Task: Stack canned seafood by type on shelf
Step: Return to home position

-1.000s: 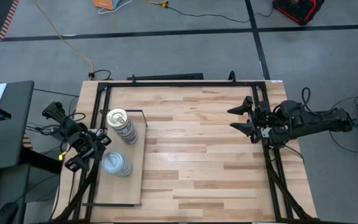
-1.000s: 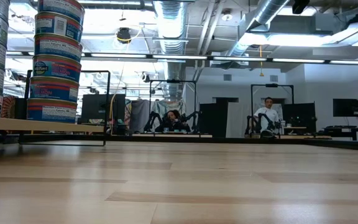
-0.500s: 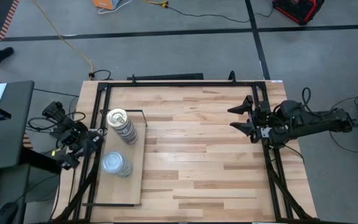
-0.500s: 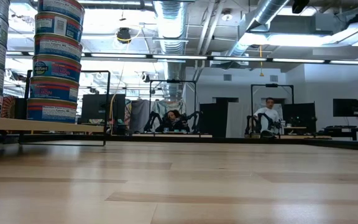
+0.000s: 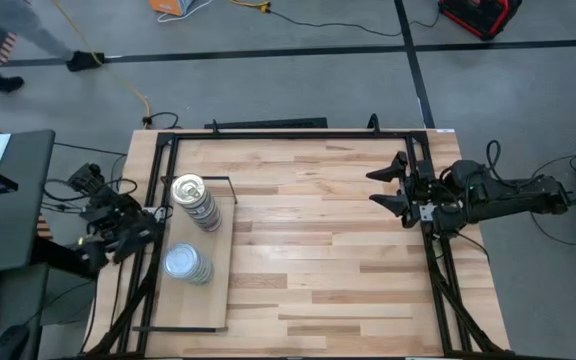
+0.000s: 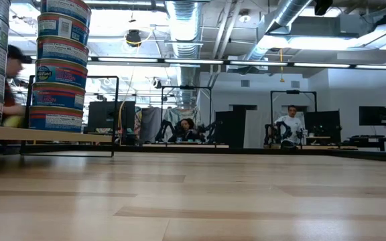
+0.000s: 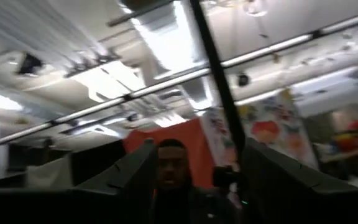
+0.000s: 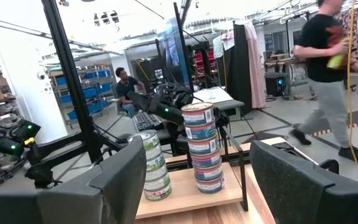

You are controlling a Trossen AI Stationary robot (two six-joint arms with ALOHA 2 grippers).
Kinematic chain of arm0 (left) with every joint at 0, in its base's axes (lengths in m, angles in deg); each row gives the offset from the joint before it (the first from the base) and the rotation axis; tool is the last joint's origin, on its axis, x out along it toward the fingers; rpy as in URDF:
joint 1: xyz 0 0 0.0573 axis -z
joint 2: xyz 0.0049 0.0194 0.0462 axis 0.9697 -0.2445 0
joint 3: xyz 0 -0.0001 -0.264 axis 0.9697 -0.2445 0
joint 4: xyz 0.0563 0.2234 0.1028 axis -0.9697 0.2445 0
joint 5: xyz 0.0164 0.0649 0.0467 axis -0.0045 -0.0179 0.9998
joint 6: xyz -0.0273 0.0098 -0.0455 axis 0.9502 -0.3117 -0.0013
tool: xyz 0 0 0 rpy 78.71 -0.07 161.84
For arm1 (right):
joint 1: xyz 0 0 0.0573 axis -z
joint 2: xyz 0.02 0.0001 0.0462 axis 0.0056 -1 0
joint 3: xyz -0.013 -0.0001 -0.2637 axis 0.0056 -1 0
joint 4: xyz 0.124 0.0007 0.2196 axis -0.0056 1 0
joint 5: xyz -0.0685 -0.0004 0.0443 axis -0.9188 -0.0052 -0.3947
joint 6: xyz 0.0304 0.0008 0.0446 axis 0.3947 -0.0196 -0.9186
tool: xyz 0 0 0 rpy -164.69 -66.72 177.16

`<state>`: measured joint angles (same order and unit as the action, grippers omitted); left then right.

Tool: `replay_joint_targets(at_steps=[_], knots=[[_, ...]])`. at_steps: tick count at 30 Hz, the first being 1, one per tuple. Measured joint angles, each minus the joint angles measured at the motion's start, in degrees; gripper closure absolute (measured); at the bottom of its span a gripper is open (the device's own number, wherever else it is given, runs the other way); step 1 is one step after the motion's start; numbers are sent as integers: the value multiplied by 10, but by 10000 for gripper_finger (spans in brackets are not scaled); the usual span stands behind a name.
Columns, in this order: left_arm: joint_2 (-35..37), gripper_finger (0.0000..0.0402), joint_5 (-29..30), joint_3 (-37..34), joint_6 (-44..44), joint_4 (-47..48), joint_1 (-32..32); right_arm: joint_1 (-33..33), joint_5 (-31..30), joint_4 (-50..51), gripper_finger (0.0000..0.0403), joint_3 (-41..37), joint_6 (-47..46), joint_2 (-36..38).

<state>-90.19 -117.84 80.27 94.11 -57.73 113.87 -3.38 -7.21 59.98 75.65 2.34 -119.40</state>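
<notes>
The shelf (image 5: 218, 290), a pale board with a thin black wire frame (image 5: 230, 185), lies at the table's left side. Two stacks of canned seafood stand on it. One has a gold top (image 5: 190, 190) and blue labels (image 8: 201, 146). The other has a silver top (image 5: 183, 262) and green labels (image 8: 153, 165). Both stacks also show at the left of the low view (image 6: 59, 67). My left gripper (image 5: 108, 243) is off the table's left edge, tipped upward, open and empty (image 7: 194, 186). My right gripper (image 5: 376, 188) is open at the table's right edge, facing the stacks (image 8: 197, 186).
A black rail frame (image 5: 288, 133) runs around the tabletop. The wide middle of the tabletop (image 5: 328, 260) is bare wood. A dark desk (image 5: 8, 200) stands left of the table. A person (image 8: 325, 62) walks on the floor beyond the table's left far corner.
My left gripper has drawn back from the shelf, out past the table's left edge, and has turned and tipped upward while staying open. The stacks have not moved. A person has walked into view beyond the table's left far corner.
</notes>
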Motion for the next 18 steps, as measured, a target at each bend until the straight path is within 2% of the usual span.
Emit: replay_joint_targets(at_steps=[6,12,18], knots=[[0,181,-103,0,47,22,0,0,0,0,92,0,0,0],[0,181,-149,-1,75,68,0,0,6,14,92,0,9,0],[0,181,-209,-1,108,118,0,0,106,25,92,0,-4,10]])
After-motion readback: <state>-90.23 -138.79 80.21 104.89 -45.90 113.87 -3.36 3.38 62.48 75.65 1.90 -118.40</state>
